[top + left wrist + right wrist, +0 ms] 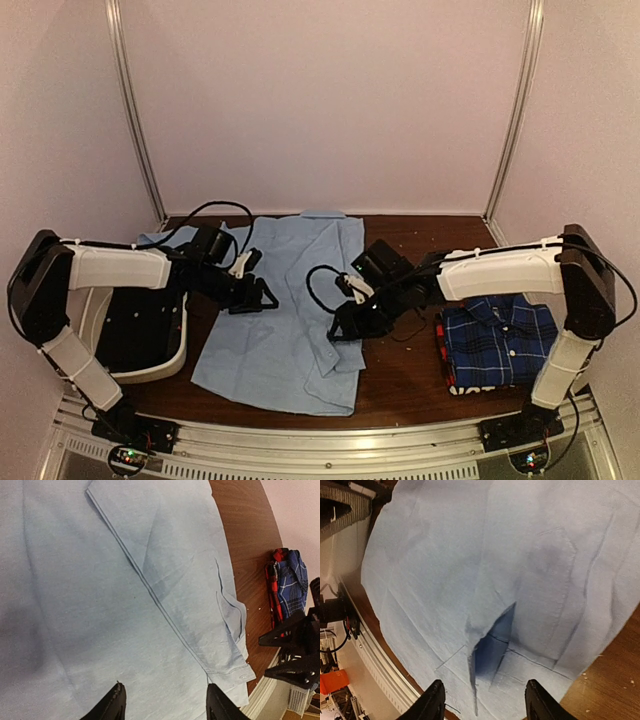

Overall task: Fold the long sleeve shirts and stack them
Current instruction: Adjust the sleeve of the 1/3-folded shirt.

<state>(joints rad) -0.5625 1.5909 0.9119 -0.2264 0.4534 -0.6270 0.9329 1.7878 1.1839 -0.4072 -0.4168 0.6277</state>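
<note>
On the brown worktop (400,390), a light blue shirt (280,340) lies flat and spread between 2 robot arms, its long axis running from the collar at the far edge to the hem at the near edge, slightly slanted. To its left sits a white bin (178,352). At the right, well apart from it, the plaid shirt (500,345) rests folded on a red-and-black shirt (442,362), 2 pieces that look already stacked. The left arm (120,268) reaches over the blue shirt's left half, the left jaws spread and gripping nothing. The right arm (495,272) hangs over the right edge, the right jaws likewise spread and empty. The right wrist view shows a sleeve cuff (520,655), with its open slit, lying on the body just ahead of those jaws, so the right arm appears nearer that folded-in sleeve. Blue cloth peeking past the left arm toward the bin suggests the other sleeve awaits folding, likely from the left.
</note>
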